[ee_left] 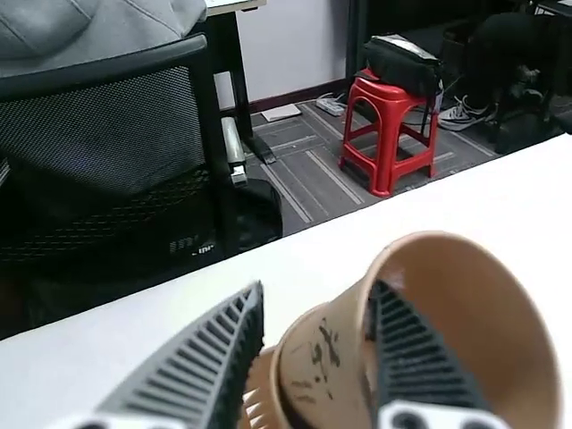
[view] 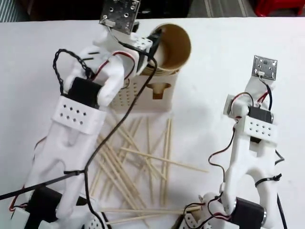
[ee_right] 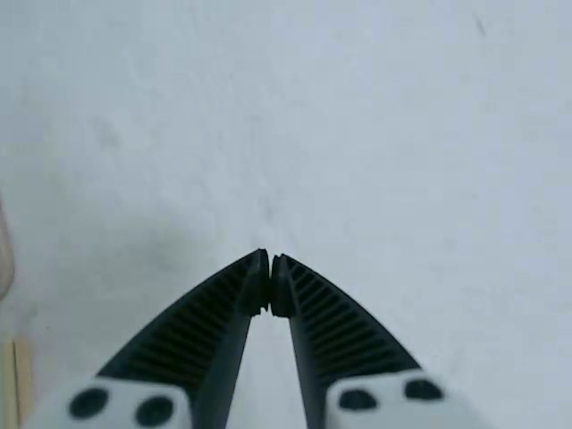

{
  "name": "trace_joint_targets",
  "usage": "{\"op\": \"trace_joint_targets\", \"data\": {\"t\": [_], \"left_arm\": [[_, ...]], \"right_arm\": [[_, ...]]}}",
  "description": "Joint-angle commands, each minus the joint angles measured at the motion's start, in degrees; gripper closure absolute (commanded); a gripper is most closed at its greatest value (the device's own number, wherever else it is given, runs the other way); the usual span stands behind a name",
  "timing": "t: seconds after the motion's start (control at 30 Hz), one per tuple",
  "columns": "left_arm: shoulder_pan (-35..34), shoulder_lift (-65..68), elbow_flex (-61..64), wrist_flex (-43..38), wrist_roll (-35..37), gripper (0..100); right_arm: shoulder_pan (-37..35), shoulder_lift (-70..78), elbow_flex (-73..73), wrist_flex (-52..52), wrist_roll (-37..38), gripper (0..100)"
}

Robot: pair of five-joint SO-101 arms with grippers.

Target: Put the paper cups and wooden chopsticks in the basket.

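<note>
Wooden chopsticks point(view: 143, 157) first: a loose scatter lies crisscrossed on the white table point(view: 47, 43), well behind both grippers, down between the two arms and close to their bases. None of them is in the basket.

Up to the right gripper point(ee_right: 269, 270): its fingertips are pressed together with nothing between them, and it hangs over bare table, well off to the side of the sticks and the basket.

Now the left gripper point(ee_left: 317, 295), farther out. It is parted wide, straddling the wall of the paper cups point(ee_left: 465, 331). One finger point(ee_left: 407, 357) is down inside the open mouth, while the other finger point(ee_left: 219, 357) is outside, with a thin gap showing beside the cup's body. The cups look nested and are tipped on their side, mouth angled up toward the arm's wrist camera. They rest on the far rim of the white perforated basket point(view: 143, 95), which sits just under this gripper.

Beyond the table edge, past the fingertips, there is a black mesh chair point(ee_left: 107, 161) and a red stool point(ee_left: 389, 134) on the floor.
</note>
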Motion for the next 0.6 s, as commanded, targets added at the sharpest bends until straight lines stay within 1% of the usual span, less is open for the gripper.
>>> {"op": "trace_joint_targets", "data": {"t": [0.0,0.23,0.33,0.4,0.57], "left_arm": [[-2.0,0.0,-3.2,0.0,0.7,84],[-7.7,0.0,-2.7,0.0,0.7,84],[-8.3,-0.5,-3.0,1.1,0.7,84],[-8.2,-1.2,-4.7,4.5,0.7,84],[-7.9,-7.2,-7.6,16.1,0.4,84]], "right_arm": [[0.6,-1.6,-0.2,-0.4,-0.4,98.1],[0.6,-1.6,-0.2,-0.4,-0.4,98.1],[0.6,-1.6,-0.2,-0.4,-0.4,98.1],[0.6,-1.6,-0.2,-0.3,-0.4,98.1],[0.6,-1.8,-0.4,0.9,0.0,98.1]]}}
